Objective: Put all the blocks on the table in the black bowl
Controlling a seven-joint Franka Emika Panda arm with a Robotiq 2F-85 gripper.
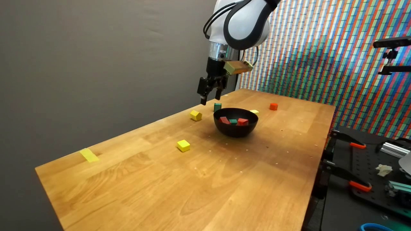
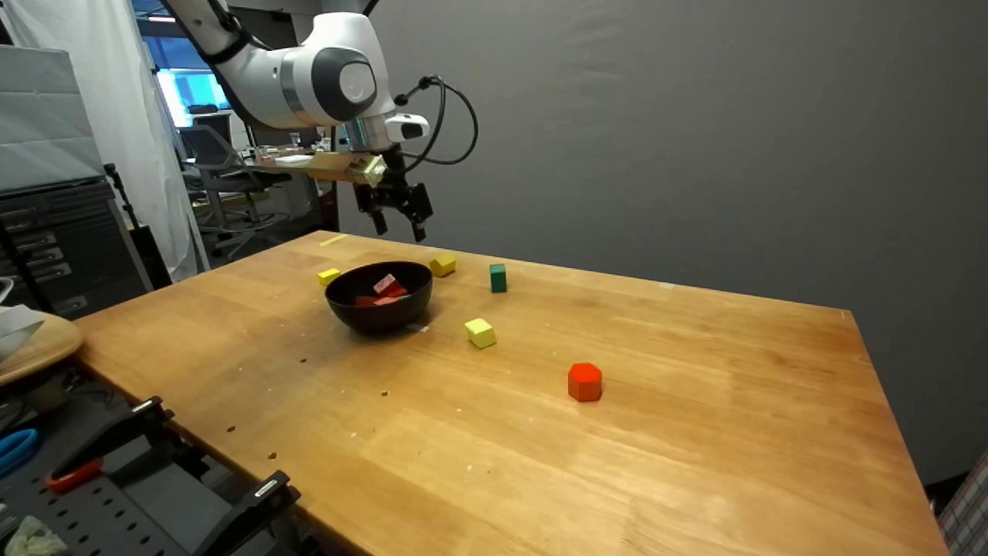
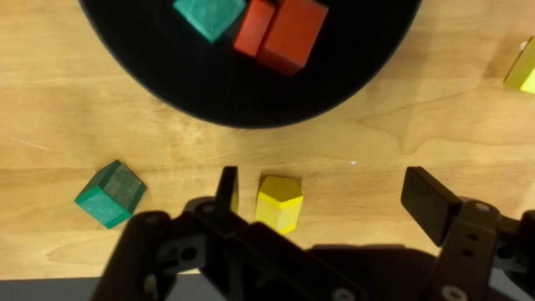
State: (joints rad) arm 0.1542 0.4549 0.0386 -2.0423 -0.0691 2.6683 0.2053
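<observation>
I note the wooden table (image 1: 179, 192) low in both exterior views, black bowl (image 3: 250, 106) at the wrist view's top centre, pincer (image 3: 324, 188) hovering, jaws apart and empty, and, lower centre, a yellow block (image 3: 279, 205) seen through their gap, nearer the frame-left jaw, so sideways centring probably decides the pick.

wood tbl (image 2: 695, 448) w/ black bowl (image 2: 372, 321); round it in an exterior view: yel blks (image 2: 480, 333) @ 2, 4, 10 o'clock, grn blk (image 2: 498, 279) 3, red blk (image 2: 584, 384) farther at 4, yel strip (image 2: 333, 240) 11.
</observation>
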